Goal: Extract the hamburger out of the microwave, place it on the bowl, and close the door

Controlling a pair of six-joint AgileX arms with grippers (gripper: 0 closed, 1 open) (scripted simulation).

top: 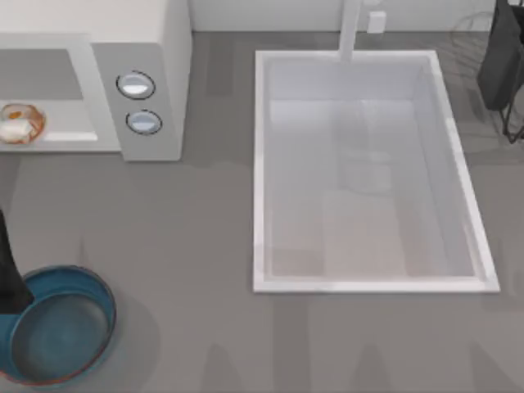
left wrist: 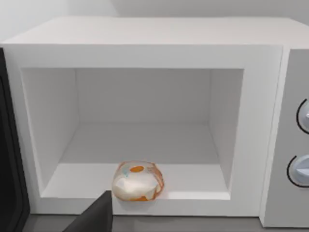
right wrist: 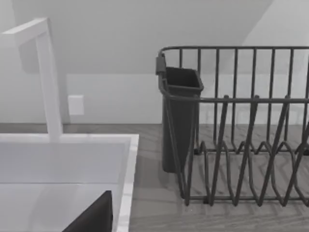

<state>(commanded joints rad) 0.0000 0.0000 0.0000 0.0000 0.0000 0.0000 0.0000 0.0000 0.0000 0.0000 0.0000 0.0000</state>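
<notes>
Still inside: hamburger (left wrist: 138, 181) at front lip of microwave (top: 155, 49) cavity, upper left of top view. Door swung open. Bowl (top: 57, 326) waits lower left. Left gripper faces cavity, lined up for reach; grip state cannot tell. Right arm parked by sink (top: 368, 172).

We've got the microwave (top: 90, 82) at the table's far left w/ its cavity open, and the hamburger (top: 18, 123) sits inside on the cavity floor, near the front edge. The bowl (top: 57, 327) is on the table at the near left, well apart from the microwave, w/ our left arm (top: 10, 274) touching or overlapping its left rim. The sink (top: 368, 176) sits right of centre w/ the faucet (top: 350, 29) behind it, and the dish rack (right wrist: 241, 130) is at the far right, by the sink's back corner.
</notes>
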